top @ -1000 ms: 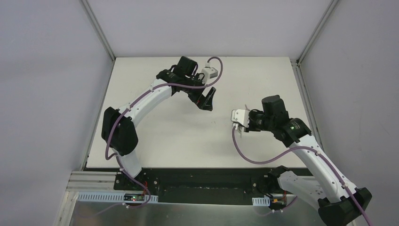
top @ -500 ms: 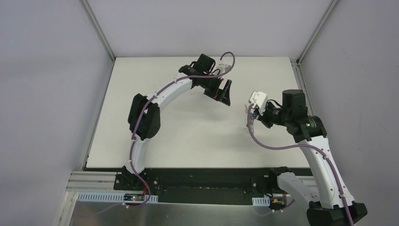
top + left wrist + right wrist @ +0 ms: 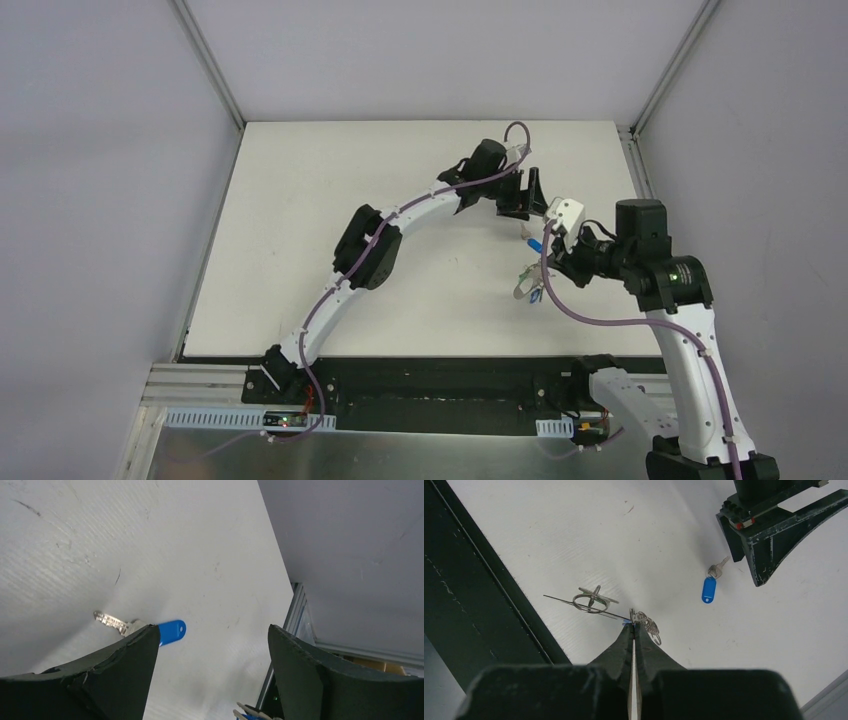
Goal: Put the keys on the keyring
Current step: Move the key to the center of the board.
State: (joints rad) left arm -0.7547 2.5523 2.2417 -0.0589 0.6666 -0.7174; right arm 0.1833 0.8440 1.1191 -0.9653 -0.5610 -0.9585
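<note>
A key with a blue head (image 3: 537, 243) and a silver blade lies flat on the white table (image 3: 330, 220). My left gripper (image 3: 525, 200) hovers open just above it. In the left wrist view the blue key (image 3: 170, 631) sits beside the left finger (image 3: 110, 675), with nothing between the jaws (image 3: 212, 630). My right gripper (image 3: 634, 626) is shut on the keyring (image 3: 648, 624), a bunch of small metal rings with a thin wire loop (image 3: 589, 601) trailing left. In the top view the keyring (image 3: 527, 287) hangs from the right gripper (image 3: 548, 275), just nearer than the blue key. No green key is clearly visible.
The table's right metal rail (image 3: 645, 190) runs close behind the right arm. The black front edge strip (image 3: 484, 595) lies near the hanging keyring. In the right wrist view the left gripper (image 3: 769, 540) stands right above the blue key (image 3: 708, 588).
The left arm has swung right across the table and now hangs over the blue key. The right arm has drawn back to the right, still gripping the keyring.
</note>
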